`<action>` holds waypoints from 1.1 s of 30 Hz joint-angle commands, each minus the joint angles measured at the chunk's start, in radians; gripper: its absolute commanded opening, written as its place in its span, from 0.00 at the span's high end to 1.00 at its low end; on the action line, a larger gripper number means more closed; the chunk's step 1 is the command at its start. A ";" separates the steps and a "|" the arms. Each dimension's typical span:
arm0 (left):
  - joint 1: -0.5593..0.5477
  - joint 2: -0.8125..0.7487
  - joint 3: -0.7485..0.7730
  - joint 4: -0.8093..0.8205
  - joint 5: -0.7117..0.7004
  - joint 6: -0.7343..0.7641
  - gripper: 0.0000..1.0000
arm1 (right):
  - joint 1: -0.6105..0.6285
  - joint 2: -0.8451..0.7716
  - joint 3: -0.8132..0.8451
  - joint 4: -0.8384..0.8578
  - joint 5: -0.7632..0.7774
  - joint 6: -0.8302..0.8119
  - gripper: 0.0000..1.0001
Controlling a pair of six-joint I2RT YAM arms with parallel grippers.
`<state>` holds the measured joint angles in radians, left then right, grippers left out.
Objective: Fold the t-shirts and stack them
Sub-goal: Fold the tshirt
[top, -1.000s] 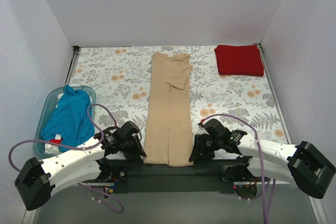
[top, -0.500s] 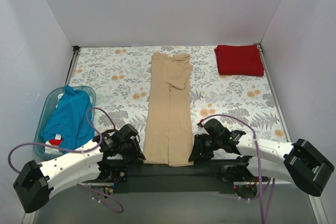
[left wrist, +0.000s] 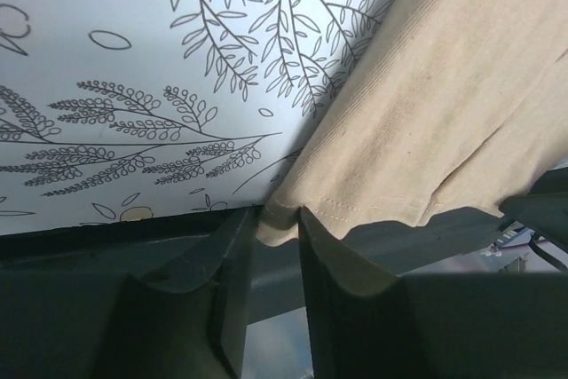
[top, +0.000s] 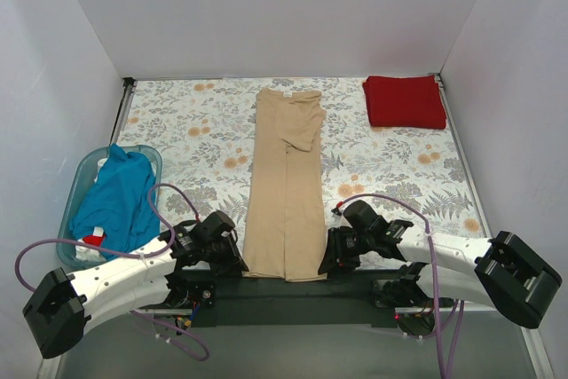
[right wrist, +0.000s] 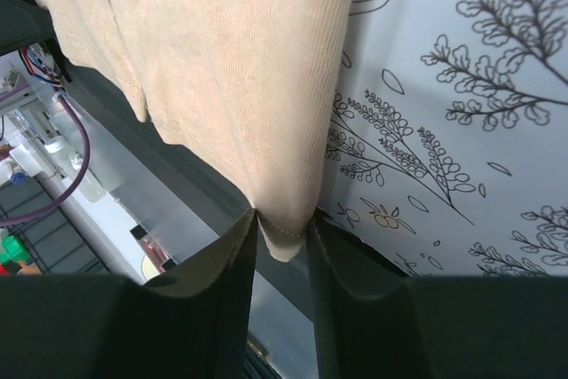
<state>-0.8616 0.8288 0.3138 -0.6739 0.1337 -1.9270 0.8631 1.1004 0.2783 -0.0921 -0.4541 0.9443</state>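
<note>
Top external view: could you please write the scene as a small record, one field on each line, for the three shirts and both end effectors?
tan t-shirt: lies flat as a long strip down the middle of the tablecloth
dark red t-shirt: folded, far right corner
teal t-shirt: crumpled in the light blue tub, left side
left end effector: pinches the tan t-shirt at its near left corner
right end effector: pinches the near right corner
stack: not yet begun, the shirts lie apart
</note>
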 commanded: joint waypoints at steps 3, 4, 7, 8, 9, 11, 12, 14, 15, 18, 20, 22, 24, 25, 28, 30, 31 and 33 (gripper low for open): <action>-0.004 -0.002 -0.002 0.027 0.004 0.000 0.84 | -0.004 0.012 -0.010 0.046 -0.034 0.008 0.69; -0.004 -0.002 0.001 0.030 0.004 0.006 0.86 | -0.004 0.013 -0.010 0.048 -0.034 0.007 0.74; -0.004 0.007 0.037 0.033 -0.017 0.023 0.94 | -0.004 0.015 -0.001 0.046 -0.037 0.005 0.85; -0.004 0.009 0.063 0.030 -0.023 0.036 0.97 | -0.006 0.012 0.004 0.046 -0.037 0.001 0.88; -0.004 0.012 0.083 0.025 -0.034 0.039 1.00 | -0.004 0.009 0.013 0.045 -0.037 -0.001 0.90; -0.004 0.023 0.116 0.017 -0.066 0.052 1.00 | -0.004 0.004 0.028 0.043 -0.035 -0.012 0.98; -0.004 0.029 0.152 0.013 -0.077 0.057 1.00 | -0.006 0.001 0.047 0.042 -0.034 -0.015 0.99; -0.002 0.052 0.192 0.008 -0.111 0.071 1.00 | -0.018 0.001 0.067 0.025 -0.037 -0.032 0.99; -0.001 0.064 0.233 0.010 -0.120 0.094 1.00 | -0.024 0.001 0.082 0.017 -0.037 -0.053 0.99; 0.022 0.133 0.301 0.010 -0.164 0.152 1.00 | -0.067 0.013 0.136 -0.015 -0.049 -0.085 0.99; 0.053 0.185 0.353 0.031 -0.166 0.183 1.00 | -0.111 0.038 0.183 -0.026 -0.067 -0.124 0.99; 0.081 0.222 0.389 0.056 -0.160 0.226 1.00 | -0.143 0.059 0.219 -0.040 -0.078 -0.168 0.99; 0.134 0.262 0.407 0.074 -0.140 0.247 1.00 | -0.190 0.101 0.272 -0.046 -0.087 -0.197 0.99; 0.151 0.273 0.418 0.100 -0.135 0.273 1.00 | -0.206 0.117 0.289 -0.044 -0.092 -0.225 0.99; 0.223 0.323 0.445 0.154 -0.101 0.319 1.00 | -0.260 0.203 0.367 -0.043 -0.087 -0.266 0.99; 0.259 0.378 0.487 0.181 -0.103 0.339 1.00 | -0.295 0.285 0.436 -0.043 -0.100 -0.306 0.99; 0.268 0.400 0.499 0.210 -0.105 0.345 1.00 | -0.300 0.338 0.462 -0.041 -0.087 -0.315 0.99; 0.294 0.473 0.534 0.240 -0.105 0.358 1.00 | -0.325 0.392 0.522 -0.031 -0.081 -0.338 0.99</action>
<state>-0.5964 1.2396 0.7811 -0.5285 0.0277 -1.6287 0.5652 1.4296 0.7147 -0.1295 -0.5293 0.6838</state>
